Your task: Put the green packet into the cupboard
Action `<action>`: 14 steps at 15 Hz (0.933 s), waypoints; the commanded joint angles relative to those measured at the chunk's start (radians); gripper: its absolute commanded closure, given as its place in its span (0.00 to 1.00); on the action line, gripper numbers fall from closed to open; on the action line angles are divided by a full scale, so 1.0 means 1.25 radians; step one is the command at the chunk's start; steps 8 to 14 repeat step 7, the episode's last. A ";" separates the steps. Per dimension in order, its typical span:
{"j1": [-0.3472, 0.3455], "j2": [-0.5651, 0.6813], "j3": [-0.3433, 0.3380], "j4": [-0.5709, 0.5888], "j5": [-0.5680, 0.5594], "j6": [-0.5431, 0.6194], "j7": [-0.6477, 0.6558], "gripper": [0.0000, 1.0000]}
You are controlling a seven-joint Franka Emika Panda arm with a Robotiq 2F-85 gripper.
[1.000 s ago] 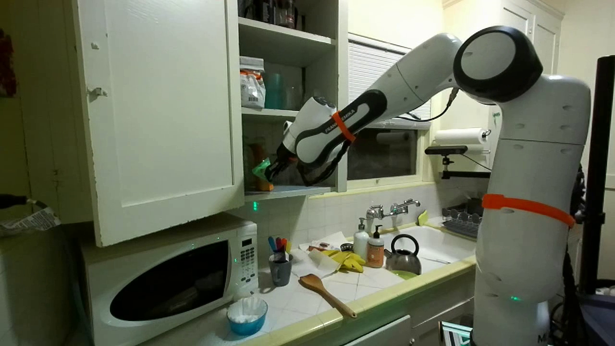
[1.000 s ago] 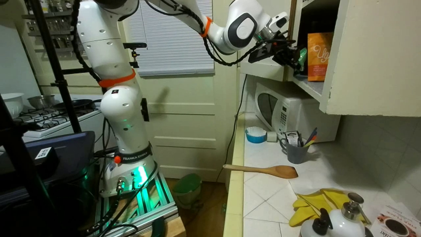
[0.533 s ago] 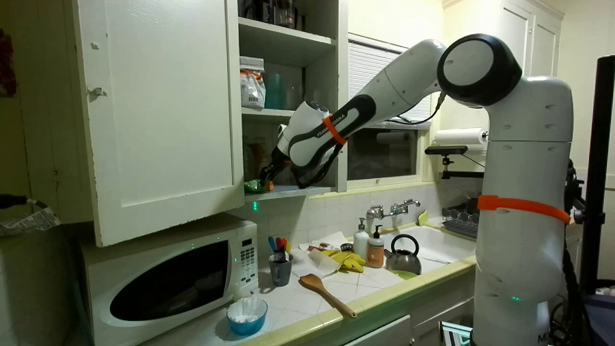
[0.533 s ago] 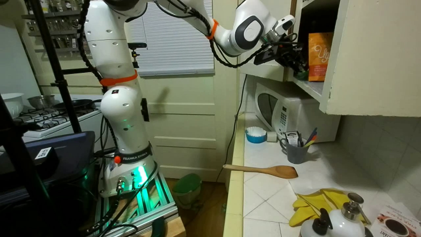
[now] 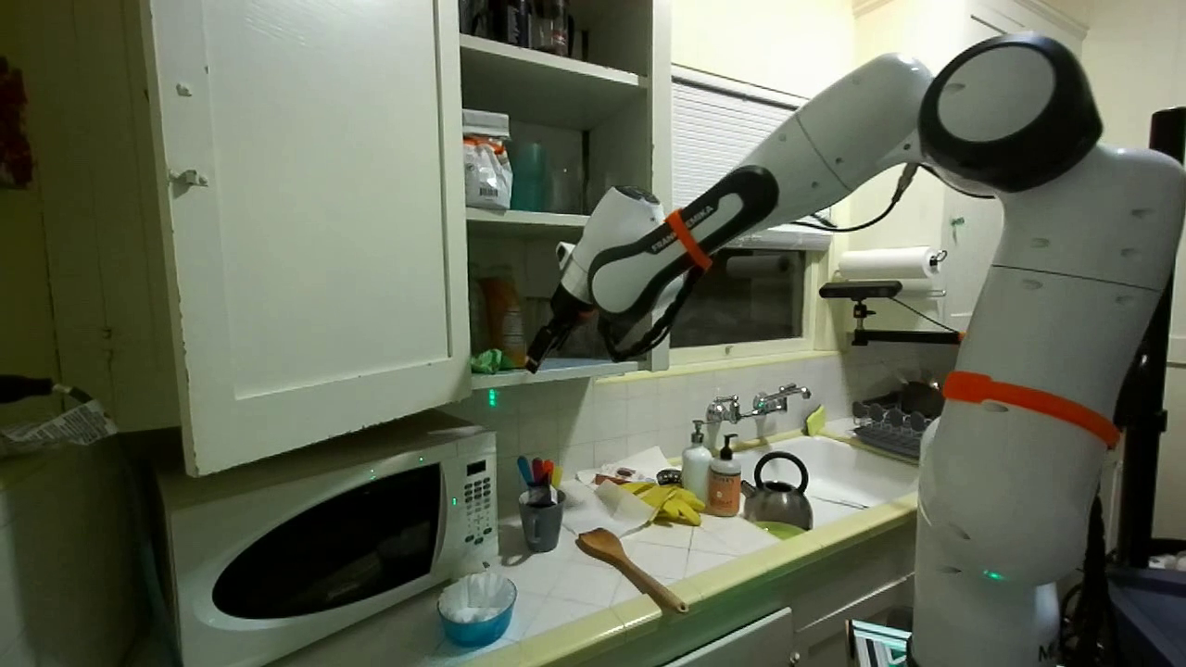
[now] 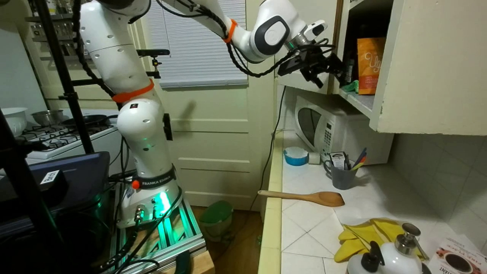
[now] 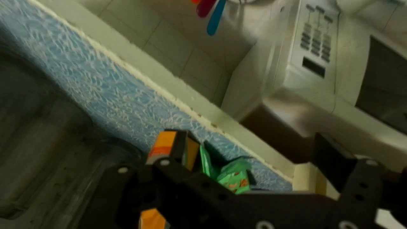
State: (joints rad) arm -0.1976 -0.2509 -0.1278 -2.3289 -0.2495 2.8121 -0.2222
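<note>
"Packet (image 5: 489, 361): where does it lie, in an exterior view?"

"Crumpled on the shelf (image 5: 584, 368), low in the cupboard (image 5: 619, 139); the gripper (image 5: 535, 359) hangs just beside it, with a gap showing."

"And what stands by it in an exterior view?"

"An orange pouch (image 6: 368, 66), upright, just beside it."

"Wrist view, then: how do the fingers (image 7: 334, 156) stand?"

"Wide apart; the bright-green packet lies on the blue patterned lining (image 7: 127, 101), partly hidden behind the gripper."

In an exterior view I face the sink (image 5: 862, 468) past a near microwave (image 5: 324, 542); in an exterior view, a door (image 6: 213, 146) over near soap dispensers (image 6: 399, 257). The cupboard (image 5: 320, 213) stands in both exterior views. Closest, my wrist view peers down at its blue shelf (image 7: 133, 98).
</note>
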 commanded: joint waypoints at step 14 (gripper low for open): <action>-0.138 -0.271 -0.013 -0.180 -0.248 -0.255 0.004 0.00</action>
